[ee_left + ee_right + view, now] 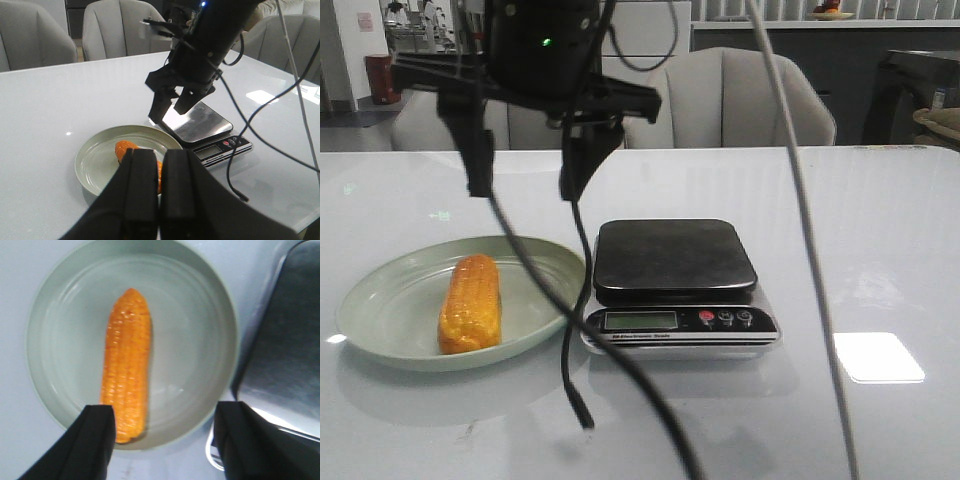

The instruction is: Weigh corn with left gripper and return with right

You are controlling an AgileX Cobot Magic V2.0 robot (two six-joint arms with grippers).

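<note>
Two blocky black fingers of the right gripper point(525, 185) are spread wide and hold nothing. It hangs above the plate. In the right wrist view the fingers frame the lower end of the short orange-yellow corn cob point(126, 365).

The left gripper point(160, 170) has its fingers pressed together, empty, well back from the plate and off to its side.

The corn point(470, 303) lies flat in the shallow pale-green round plate point(542, 290), long axis running front to back and near the plate's middle. The black-topped digital kitchen scale point(673, 258) sits just beside the plate's right rim, platform bare; the display reading can't be made out.

Judgement: weighing isn't done, so it's the right arm's pick.
- Right jaws need to stay open wider than the cob.
- Come down over its mid-length, fingers across the short axis.
- Squeeze gently, since the kernels look slick and the cob could roll.
- Watch the loose cables near the plate.
</note>
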